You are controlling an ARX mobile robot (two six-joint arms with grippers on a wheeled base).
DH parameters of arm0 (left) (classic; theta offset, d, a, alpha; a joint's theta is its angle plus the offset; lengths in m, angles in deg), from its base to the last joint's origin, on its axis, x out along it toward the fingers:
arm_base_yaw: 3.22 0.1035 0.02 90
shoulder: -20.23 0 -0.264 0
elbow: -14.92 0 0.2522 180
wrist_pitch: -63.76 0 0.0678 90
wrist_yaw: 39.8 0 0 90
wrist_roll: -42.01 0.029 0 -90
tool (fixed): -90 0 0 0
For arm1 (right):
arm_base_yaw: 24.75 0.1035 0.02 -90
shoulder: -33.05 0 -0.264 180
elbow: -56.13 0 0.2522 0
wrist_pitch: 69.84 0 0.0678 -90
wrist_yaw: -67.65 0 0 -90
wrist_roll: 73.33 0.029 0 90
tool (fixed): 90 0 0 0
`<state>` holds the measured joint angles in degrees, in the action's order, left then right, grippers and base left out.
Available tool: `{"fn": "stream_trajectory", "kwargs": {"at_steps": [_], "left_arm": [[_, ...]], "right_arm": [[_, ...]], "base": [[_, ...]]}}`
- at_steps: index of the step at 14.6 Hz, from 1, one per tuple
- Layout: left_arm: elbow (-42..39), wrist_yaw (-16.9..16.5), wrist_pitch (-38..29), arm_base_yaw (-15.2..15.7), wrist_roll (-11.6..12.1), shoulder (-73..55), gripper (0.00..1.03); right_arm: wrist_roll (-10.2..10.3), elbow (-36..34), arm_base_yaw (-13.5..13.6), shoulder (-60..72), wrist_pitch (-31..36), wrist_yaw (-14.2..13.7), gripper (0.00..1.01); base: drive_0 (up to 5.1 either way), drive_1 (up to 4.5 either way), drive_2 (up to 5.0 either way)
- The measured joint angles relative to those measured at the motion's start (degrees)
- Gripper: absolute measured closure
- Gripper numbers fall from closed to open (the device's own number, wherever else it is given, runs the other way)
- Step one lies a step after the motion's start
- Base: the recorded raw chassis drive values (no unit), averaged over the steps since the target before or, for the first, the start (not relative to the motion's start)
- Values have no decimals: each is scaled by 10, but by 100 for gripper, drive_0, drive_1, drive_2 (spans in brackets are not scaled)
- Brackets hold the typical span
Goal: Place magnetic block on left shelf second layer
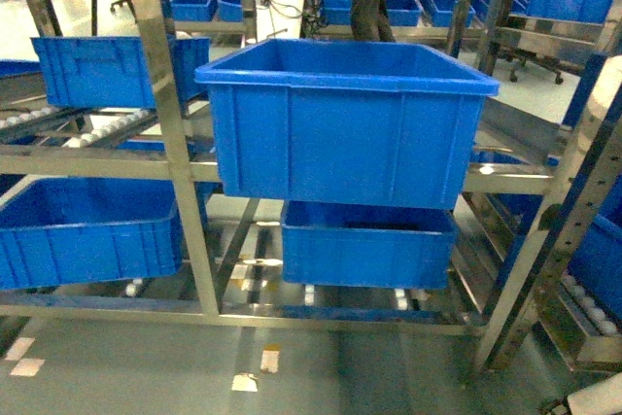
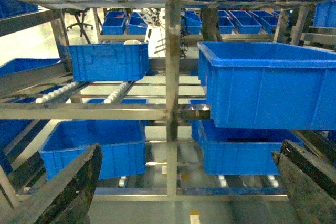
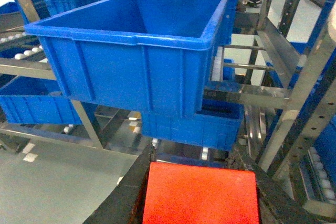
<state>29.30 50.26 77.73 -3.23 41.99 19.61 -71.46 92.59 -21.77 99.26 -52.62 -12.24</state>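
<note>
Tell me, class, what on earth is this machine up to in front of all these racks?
A two-armed mobile robot faces a steel rack loaded with blue crates. Its right end effector is shut on a bright red magnetic block, held low in front of the large blue crate on the middle level. The left end effector is open and empty, pointed at the rack's left bay with its white rollers. The block has not yet been placed on any shelf.

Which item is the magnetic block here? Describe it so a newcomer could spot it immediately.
Start in the right wrist view at the big blue crate on the steel rack. Drop to the bottom edge, where the right tool closes on the magnetic block. It is the only bright red thing among blue crates and metal.
</note>
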Motion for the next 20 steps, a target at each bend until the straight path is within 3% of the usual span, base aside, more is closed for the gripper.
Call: {"fn": "stream_trajectory", "kwargs": {"at_steps": [5, 10, 20], "left_arm": [[0, 0, -1, 0, 0, 0, 5], [0, 1, 0, 0, 0, 0, 5], [0, 0, -1, 0, 0, 0, 5]], "right_arm": [[0, 0, 0, 0, 1, 0, 67], [0, 0, 3, 0, 1, 2, 67], [0, -1, 3, -3, -1, 2, 67]], "base": [[-450, 221, 221], [0, 0, 0], [-6, 428, -439]]}}
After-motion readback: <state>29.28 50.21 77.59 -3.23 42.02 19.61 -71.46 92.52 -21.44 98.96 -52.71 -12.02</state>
